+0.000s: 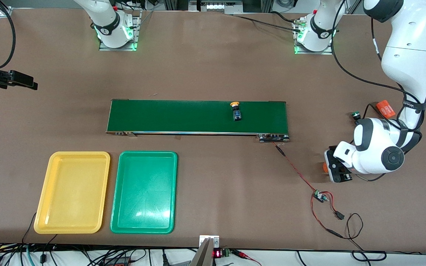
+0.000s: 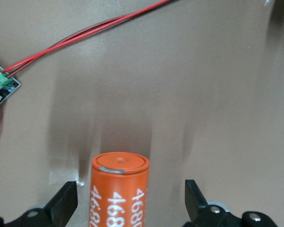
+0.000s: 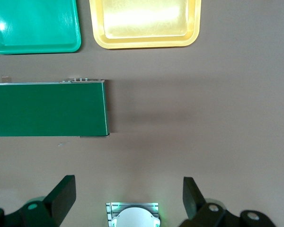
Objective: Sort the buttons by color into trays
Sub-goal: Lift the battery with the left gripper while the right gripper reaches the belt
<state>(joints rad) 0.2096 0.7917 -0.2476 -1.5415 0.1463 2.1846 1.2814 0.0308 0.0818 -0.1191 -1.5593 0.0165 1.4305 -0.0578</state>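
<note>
The right gripper (image 3: 128, 201) hangs high over the table (image 1: 205, 70) near its own arm's base, at the left edge of the front view; its wrist view shows the fingers (image 3: 61, 194) spread wide with nothing between them, the belt's end and both trays well apart from it.

Toward the right arm's end of the table, close to the front camera, the yellow tray (image 1: 50, 192) lies flat with the green tray (image 1: 118, 207) just beside it, a narrow strip of table between them. Both trays hold nothing.

Farther from the camera than the trays, the belt (image 1: 183, 116) runs lengthwise across the middle of the table. One yellow button (image 1: 236, 111) lies on its side on the belt, toward the left arm's end, cap pointing at the robots' bases. It is well apart from both grippers.

From the belt's end a red wire (image 1: 294, 168) leads to a small circuit board (image 1: 320, 195).

A green button (image 1: 355, 115) sits on the table past the belt's end, beside the left arm's elbow, with an orange cell (image 1: 385, 108) near it.

The left gripper (image 2: 132, 201) is low over the table, nearer the camera than the green button. Its fingers (image 2: 66, 201) stand wide apart, astride another orange cell (image 2: 118, 189) without touching it.
</note>
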